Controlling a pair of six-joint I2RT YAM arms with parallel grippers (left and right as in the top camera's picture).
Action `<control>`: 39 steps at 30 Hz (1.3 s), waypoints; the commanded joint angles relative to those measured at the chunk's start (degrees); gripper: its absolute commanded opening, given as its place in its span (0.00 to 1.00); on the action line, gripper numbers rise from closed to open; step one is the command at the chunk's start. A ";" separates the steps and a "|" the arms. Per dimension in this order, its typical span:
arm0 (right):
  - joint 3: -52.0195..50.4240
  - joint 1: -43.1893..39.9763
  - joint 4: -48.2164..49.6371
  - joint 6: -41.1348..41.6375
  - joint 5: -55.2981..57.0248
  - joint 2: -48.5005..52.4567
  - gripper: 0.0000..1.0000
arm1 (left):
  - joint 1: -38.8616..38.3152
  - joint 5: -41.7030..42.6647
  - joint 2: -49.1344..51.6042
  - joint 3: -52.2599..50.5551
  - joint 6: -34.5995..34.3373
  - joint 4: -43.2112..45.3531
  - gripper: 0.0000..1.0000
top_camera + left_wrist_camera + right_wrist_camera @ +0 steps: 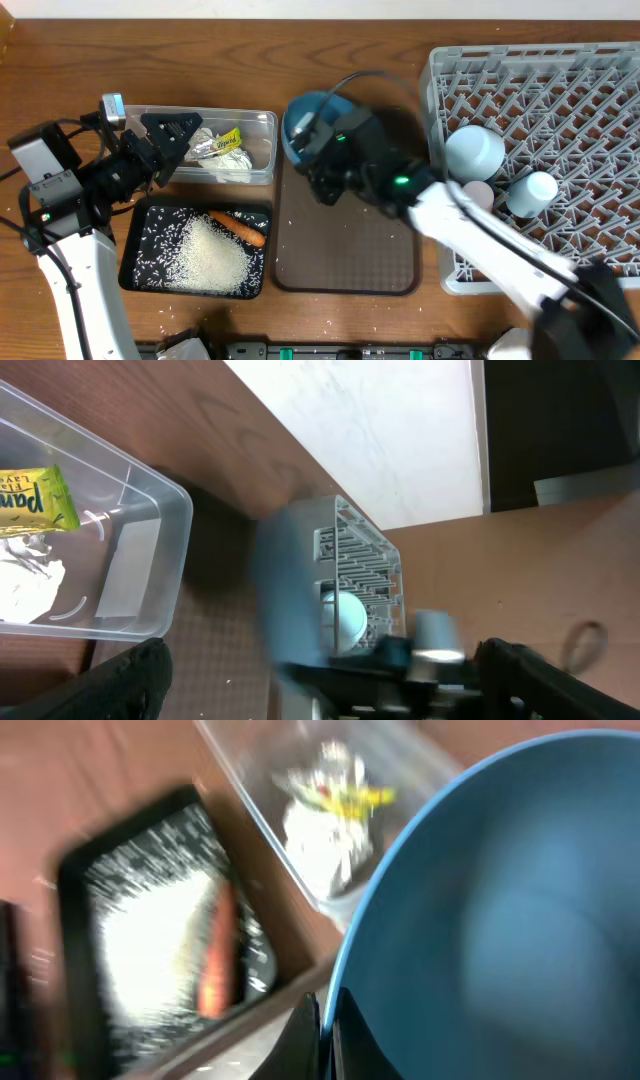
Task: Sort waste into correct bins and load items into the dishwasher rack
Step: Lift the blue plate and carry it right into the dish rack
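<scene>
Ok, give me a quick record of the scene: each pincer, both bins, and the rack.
right pincer: shut on the rim of the blue plate
left pincer: open, over the clear tub
clear tub: wrapper, tissue, foil
black tray: rice, carrot
rack: bowl, pink cup, small blue cup

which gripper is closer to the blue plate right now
Right. The right gripper has its fingers shut on the rim of the blue plate; the left gripper hangs open over the clear tub, off to the plate's left.
</scene>
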 commanded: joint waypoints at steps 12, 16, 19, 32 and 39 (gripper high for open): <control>0.81 -43.71 -1.16 -0.04 -58.23 -9.05 0.01 | 0.31 -0.09 -0.33 0.50 -0.48 -0.09 0.98; 0.79 -53.33 0.90 0.81 -64.98 -6.16 0.01 | 0.31 -0.09 -0.33 0.50 -0.48 -0.09 0.99; 0.79 -58.10 0.90 0.74 -64.98 -3.54 0.01 | 0.31 -0.09 -0.33 0.50 -0.48 -0.09 0.99; 0.79 -64.46 5.27 0.00 -64.98 9.01 0.01 | 0.31 -0.09 -0.33 0.50 -0.48 -0.09 0.99; 0.79 -69.75 5.38 0.79 -64.98 9.81 0.01 | 0.31 -0.09 -0.33 0.50 -0.48 -0.09 0.99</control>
